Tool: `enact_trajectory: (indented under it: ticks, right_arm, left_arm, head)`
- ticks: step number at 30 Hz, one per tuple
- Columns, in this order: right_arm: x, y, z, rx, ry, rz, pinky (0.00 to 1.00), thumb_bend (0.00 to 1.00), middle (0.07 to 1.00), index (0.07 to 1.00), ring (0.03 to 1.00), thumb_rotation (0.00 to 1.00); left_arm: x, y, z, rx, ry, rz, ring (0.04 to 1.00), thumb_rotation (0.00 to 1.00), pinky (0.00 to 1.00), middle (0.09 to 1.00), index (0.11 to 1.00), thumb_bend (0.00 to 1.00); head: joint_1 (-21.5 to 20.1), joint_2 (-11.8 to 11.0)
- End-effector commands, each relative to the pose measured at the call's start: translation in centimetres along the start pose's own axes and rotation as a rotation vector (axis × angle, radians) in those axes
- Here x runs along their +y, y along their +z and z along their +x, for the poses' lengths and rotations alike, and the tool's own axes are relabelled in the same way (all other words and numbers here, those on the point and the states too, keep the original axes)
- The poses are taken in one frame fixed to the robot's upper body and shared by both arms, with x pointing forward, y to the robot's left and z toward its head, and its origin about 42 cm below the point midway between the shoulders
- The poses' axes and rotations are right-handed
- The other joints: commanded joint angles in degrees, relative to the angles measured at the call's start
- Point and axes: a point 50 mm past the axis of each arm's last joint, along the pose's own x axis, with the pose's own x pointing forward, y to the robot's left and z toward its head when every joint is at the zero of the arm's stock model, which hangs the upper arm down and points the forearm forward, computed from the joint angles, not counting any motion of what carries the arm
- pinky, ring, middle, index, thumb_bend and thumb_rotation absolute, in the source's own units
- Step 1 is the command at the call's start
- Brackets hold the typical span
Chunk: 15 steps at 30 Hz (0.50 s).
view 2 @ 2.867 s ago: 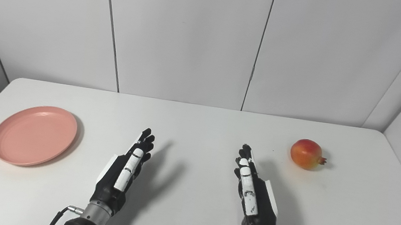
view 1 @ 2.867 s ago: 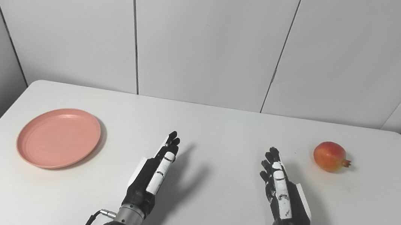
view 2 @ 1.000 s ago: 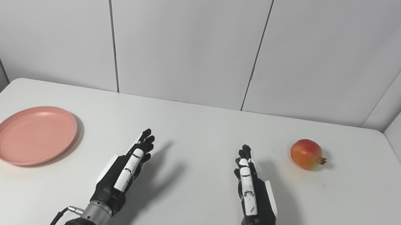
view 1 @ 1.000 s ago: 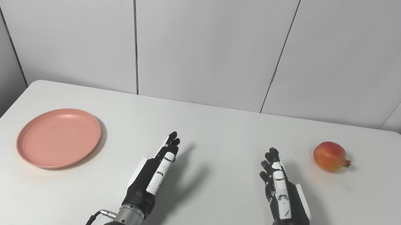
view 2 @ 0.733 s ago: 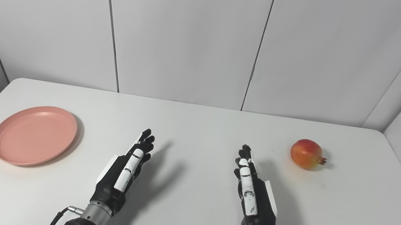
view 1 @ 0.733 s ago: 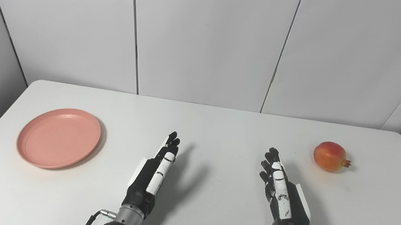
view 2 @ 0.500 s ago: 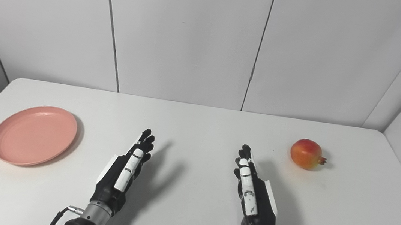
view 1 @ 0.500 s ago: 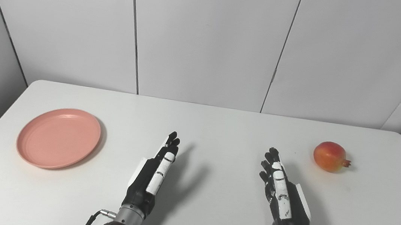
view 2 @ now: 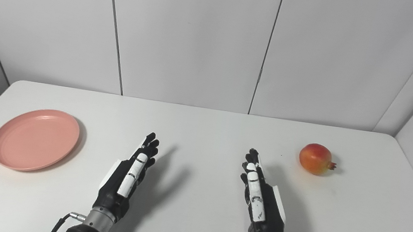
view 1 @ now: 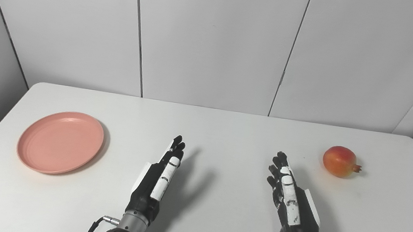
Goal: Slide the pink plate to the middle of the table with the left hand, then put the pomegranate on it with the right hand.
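Here, in the left eye view, the pink plate (view 1: 60, 142) lies on the white bench (view 1: 227, 134) at nine o'clock, the pomegranate (view 1: 338, 166) at three o'clock. The left hand (view 1: 156, 180) and the right hand (view 1: 292, 201) are at six o'clock, fingers extended, holding nothing. In the right eye view, plate and pomegranate sit well apart, both hands between them, touching neither.

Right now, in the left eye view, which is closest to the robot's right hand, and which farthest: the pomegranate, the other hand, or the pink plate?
1. pomegranate: just beyond the right hand, toward the table's right edge.
2. left hand: beside it on the left, near the table's middle.
3. pink plate: far over on the left side of the table.
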Motion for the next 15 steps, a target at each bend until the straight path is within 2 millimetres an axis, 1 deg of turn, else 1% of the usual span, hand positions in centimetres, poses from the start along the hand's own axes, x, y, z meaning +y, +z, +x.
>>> enact_trajectory:
  ticks: [1,7,15]
  right_arm:
    - [0.24,1.46,0.74,-0.075,0.018,0.002,1.0,0.35,1.0,1.0,0.998,1.0]
    - [0.2,1.45,0.74,-0.078,0.019,-0.005,1.0,0.35,1.0,1.0,0.996,1.0]
    - [0.31,1.47,0.73,-0.075,0.019,0.002,1.0,0.35,1.0,1.0,0.996,1.0]
  left_arm:
    - [-0.43,1.68,0.93,-0.073,-0.019,-0.004,1.0,1.0,1.0,1.0,1.0,0.45]
    - [-0.49,1.7,0.94,-0.074,-0.017,-0.002,1.0,1.0,1.0,1.0,1.0,0.44]
    - [-0.46,1.66,0.95,-0.072,-0.021,0.0,1.0,1.0,1.0,1.0,1.0,0.46]
  head:
    - [0.08,0.03]
    - [0.08,0.03]
    - [0.1,0.14]
